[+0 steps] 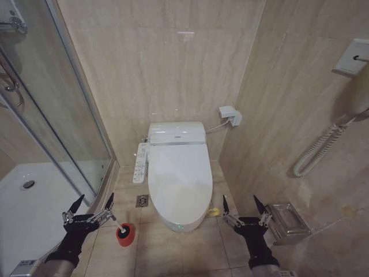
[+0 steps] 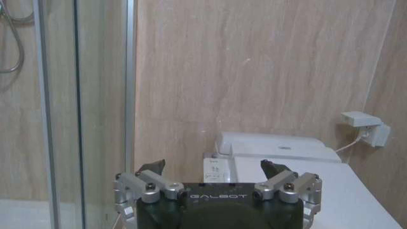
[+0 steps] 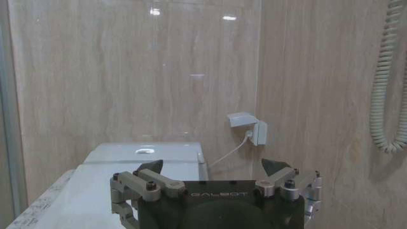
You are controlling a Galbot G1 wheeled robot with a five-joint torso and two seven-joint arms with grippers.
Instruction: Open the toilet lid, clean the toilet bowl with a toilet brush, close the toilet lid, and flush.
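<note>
We've got both the left gripper (image 1: 92, 203) and right gripper (image 1: 240, 203) spread wide and empty at 7 and 5 o'clock of the closed toilet lid (image 1: 179, 173), so we could easily knock over the toilet brush (image 1: 120, 226) in its red holder (image 1: 125, 235) at 7 o'clock.

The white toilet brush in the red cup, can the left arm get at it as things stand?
Probably yes: the open left end effector hovers beside the slim white toilet brush in its small red cup, nothing between them.
</note>
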